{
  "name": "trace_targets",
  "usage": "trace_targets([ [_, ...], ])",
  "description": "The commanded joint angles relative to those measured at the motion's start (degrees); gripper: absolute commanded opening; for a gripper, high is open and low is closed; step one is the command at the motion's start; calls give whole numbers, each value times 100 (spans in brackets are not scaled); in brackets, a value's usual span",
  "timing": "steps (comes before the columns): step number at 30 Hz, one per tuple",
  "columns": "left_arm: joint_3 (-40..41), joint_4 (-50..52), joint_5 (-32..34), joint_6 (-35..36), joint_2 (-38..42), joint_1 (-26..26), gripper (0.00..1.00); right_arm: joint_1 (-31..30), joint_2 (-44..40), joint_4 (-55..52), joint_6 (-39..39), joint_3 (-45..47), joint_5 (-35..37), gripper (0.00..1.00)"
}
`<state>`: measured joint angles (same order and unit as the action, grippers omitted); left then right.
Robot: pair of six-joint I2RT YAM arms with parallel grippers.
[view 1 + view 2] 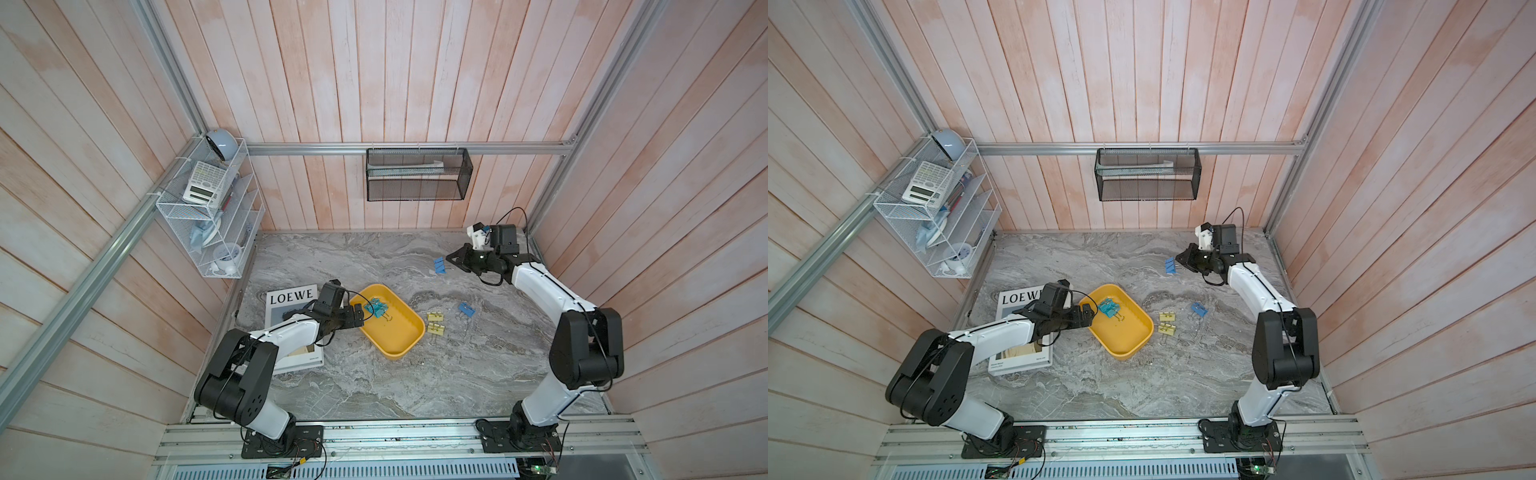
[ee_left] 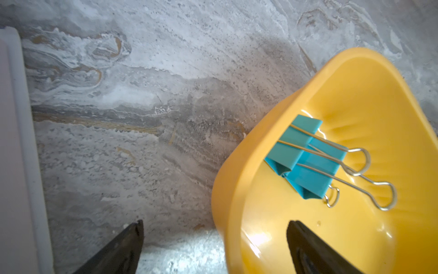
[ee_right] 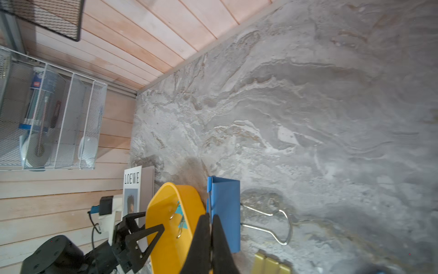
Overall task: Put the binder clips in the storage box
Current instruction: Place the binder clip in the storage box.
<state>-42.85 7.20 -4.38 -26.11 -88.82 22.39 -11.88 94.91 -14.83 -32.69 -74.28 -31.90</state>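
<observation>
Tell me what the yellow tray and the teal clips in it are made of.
Storage box: likely moulded plastic, glossy, with soft highlights and a rounded rim. Teal binder clips: seemingly painted folded sheet metal, matte; handles bare shiny wire.

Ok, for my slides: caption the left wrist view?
Two teal binder clips lie in the mustard-yellow plastic tray; the open left gripper straddles its rim.

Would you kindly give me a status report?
Left gripper open over storage box rim. Right gripper shut at far blue clip. Two teal clips boxed. Nothing blocking.

White arm links, black joints, thin black cables
</observation>
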Motion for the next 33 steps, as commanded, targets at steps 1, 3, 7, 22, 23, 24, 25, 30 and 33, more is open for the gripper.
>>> trace_targets([
  [1, 29, -111, -156, -87, 120, -25, 100, -733, -410, -11, -610, 398, 712, 0],
  [3, 45, -161, -202, -134, 136, -29, 100, -1170, -630, 252, -1091, 718, 1058, 0],
  [7, 139, -312, -253, -177, 290, -24, 100, -1932, -1019, 742, -1783, 1326, 1817, 0],
  [22, 300, -417, 888, -339, 1035, -42, 100, -3676, -498, 1368, -2717, 1335, 3112, 0],
  [23, 279, -399, 888, -323, 1018, -42, 100, -3760, -384, 1483, -2839, 1320, 3184, 0],
  [24, 236, -365, 878, -305, 990, -42, 100, -3825, -267, 1574, -2979, 1308, 3271, 0],
  [25, 210, -355, 861, -291, 965, -42, 100, -3873, -179, 1632, -3093, 1290, 3362, 0],
  [30, 185, -360, 774, -248, 958, -42, 100, -4052, 257, 1813, -3602, 1208, 3834, 0],
  [33, 196, -345, 735, -213, 972, -42, 100, -4093, 388, 1997, -3844, 1251, 3961, 0],
])
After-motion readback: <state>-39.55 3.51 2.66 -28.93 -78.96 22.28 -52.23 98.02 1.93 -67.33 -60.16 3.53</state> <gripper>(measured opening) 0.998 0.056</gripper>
